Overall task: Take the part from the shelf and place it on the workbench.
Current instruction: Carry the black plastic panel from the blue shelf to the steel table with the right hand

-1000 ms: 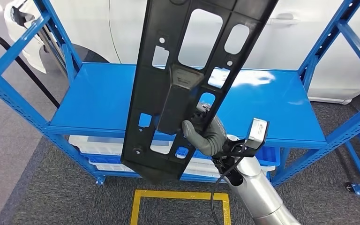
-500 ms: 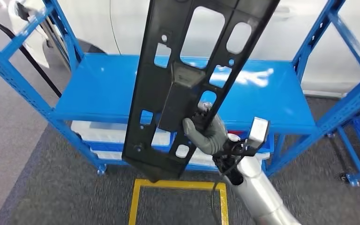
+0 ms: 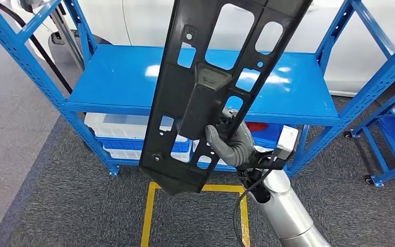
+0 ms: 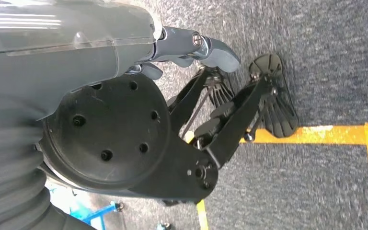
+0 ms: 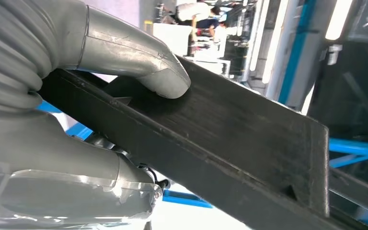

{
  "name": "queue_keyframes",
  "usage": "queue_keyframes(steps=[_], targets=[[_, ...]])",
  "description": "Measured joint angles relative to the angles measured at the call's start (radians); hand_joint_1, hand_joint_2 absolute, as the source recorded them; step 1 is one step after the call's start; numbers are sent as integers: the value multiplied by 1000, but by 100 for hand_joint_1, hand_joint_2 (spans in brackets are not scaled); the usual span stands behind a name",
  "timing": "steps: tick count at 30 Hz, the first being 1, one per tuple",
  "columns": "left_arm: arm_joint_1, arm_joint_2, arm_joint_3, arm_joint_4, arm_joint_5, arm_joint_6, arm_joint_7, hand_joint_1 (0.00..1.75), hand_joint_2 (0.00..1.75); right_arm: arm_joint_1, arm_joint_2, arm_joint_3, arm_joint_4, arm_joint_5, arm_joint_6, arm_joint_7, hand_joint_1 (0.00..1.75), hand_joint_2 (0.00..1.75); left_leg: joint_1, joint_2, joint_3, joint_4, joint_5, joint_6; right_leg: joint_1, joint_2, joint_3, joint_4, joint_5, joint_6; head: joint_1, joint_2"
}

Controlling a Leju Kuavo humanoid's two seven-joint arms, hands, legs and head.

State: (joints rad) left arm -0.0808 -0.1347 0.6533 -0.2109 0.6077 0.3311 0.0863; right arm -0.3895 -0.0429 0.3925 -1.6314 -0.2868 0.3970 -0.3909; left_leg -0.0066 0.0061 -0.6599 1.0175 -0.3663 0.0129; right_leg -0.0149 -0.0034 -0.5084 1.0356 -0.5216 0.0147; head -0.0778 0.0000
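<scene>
The part is a long black plastic panel with several cut-outs. It stands nearly upright in front of me, above the floor and clear of the blue shelf. My right hand grips it near its lower middle, thumb on the front face. In the right wrist view the thumb presses on the panel's dark edge. In the left wrist view my left hand hangs over the grey carpet, thumb stretched out, holding nothing.
White bins and a red object sit on the shelf's lower level. A yellow tape square marks the carpet by my feet. A second blue rack stands at the right, a white car behind.
The whole view has shifted: the shelf now sits higher and farther off, with more carpet showing, so the camera has moved. The part stays in my right hand.
</scene>
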Motion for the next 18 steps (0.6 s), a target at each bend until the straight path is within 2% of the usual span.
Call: queue_keyframes(steps=[1,3,4,5,7,8,9,10,11,12,13,14,15,16,18], targets=[[0,0,0,0,0,-1,-2,0,175,0,0,-4,-2,-2,3,5,175,175,0,2,-2,-1,7,-6,3,1,6,-17,-4,-7,0,0],[1,0,0,0,0,-2,-5,0,175,-1,1,-9,-1,-11,12,17,175,175,2,3,-8,-1,10,-19,1,5,-9,-20,15,-22,0,0],[1,0,0,0,0,-2,-7,0,175,-2,3,-11,1,-14,17,22,175,175,3,3,-16,14,-11,-25,0,7,-19,-22,28,-30,0,0],[0,0,0,0,0,-2,-8,0,175,-3,6,-12,4,-17,21,25,175,175,5,1,-29,47,-49,-30,-2,10,-31,-24,40,-36,0,0],[-1,0,0,-1,0,-1,-12,0,175,-4,10,-15,8,-19,25,26,175,175,8,0,-63,166,-146,-37,-2,18,-59,-24,62,-41,0,0],[-1,0,-1,-1,0,0,-14,0,175,-4,11,-16,10,-19,25,26,175,175,9,0,-75,231,-174,-39,-2,23,-73,-24,72,-41,0,0],[-2,0,-1,-1,0,-1,-17,0,175,-3,11,-18,12,-19,25,26,175,175,10,0,-78,277,-179,-40,-1,28,-87,-23,83,-39,0,0],[-3,0,-2,-1,0,-3,-20,0,175,-3,11,-20,14,-19,26,27,175,175,10,0,-67,292,-163,-40,-1,33,-100,-23,94,-37,0,0],[-5,0,-2,-1,0,-5,-23,0,175,-2,11,-22,15,-19,28,27,175,175,10,-3,-38,270,-137,-37,-1,40,-112,-22,104,-35,0,0],[-6,0,-2,-1,0,-8,-25,0,175,-2,12,-23,15,-19,30,27,175,175,10,-8,8,215,-114,-32,-1,44,-122,-21,112,-32,0,0],[-7,0,-3,-1,0,-10,-26,0,175,-2,13,-25,15,-19,32,27,175,175,8,-13,64,138,-109,-26,1,49,-130,-20,120,-30,0,0],[-9,1,-3,-2,0,-12,-26,0,175,-2,15,-28,15,-19,34,26,175,175,7,-19,113,66,-116,-20,2,52,-136,-19,128,-26,0,0],[-11,1,-3,-2,0,-13,-25,0,175,-2,16,-31,15,-19,36,25,175,175,5,-22,147,12,-128,-15,2,54,-139,-18,134,-21,0,0],[-13,1,-3,-2,0,-13,-25,0,175,-2,18,-33,15,-19,37,24,175,175,2,-23,162,-17,-139,-11,2,56,-141,-19,140,-14,0,0],[-13,0,-3,-2,0,-13,-24,0,175,-2,18,-37,15,-19,40,22,175,175,3,-19,162,-29,-131,-1,0,56,-142,-20,149,0,0,0]])
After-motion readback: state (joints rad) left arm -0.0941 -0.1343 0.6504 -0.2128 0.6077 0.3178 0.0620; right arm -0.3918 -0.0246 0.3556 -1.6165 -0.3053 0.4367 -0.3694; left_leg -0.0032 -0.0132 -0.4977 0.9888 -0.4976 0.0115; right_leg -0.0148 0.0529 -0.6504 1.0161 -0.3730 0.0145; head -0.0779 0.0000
